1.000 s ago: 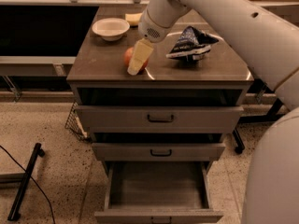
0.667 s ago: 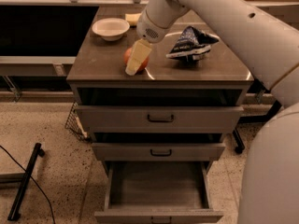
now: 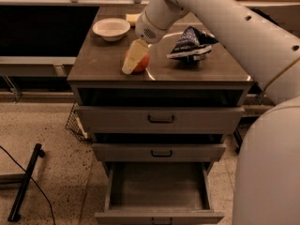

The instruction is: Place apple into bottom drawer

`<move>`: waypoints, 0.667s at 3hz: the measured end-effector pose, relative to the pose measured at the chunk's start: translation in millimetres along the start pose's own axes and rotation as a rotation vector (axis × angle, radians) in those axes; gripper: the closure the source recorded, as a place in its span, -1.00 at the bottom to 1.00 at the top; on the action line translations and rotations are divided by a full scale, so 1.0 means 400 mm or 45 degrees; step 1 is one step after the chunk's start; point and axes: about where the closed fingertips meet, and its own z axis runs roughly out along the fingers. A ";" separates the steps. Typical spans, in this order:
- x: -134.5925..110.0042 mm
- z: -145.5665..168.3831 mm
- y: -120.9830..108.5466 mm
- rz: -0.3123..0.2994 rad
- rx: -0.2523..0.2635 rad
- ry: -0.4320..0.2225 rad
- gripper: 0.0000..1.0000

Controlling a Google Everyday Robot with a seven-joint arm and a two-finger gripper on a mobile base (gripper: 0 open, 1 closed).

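compared with a second ago the claw (image 3: 134, 57) has slid a little left and lower on the surface (image 3: 103, 62), so the apple (image 3: 143, 63) now peeks out on its right side instead of its left, pressed close behind it near the front edge. the claw is still open and has not closed on the fruit. this looks like the grasp being lined up: the apple sits on top, not lifted, while the bottom drawer (image 3: 157, 189) stands pulled out below, ready to receive it.
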 end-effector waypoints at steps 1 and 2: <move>0.012 0.003 -0.005 0.010 0.002 0.032 -1.00; 0.033 0.006 -0.012 0.026 -0.001 0.059 -1.00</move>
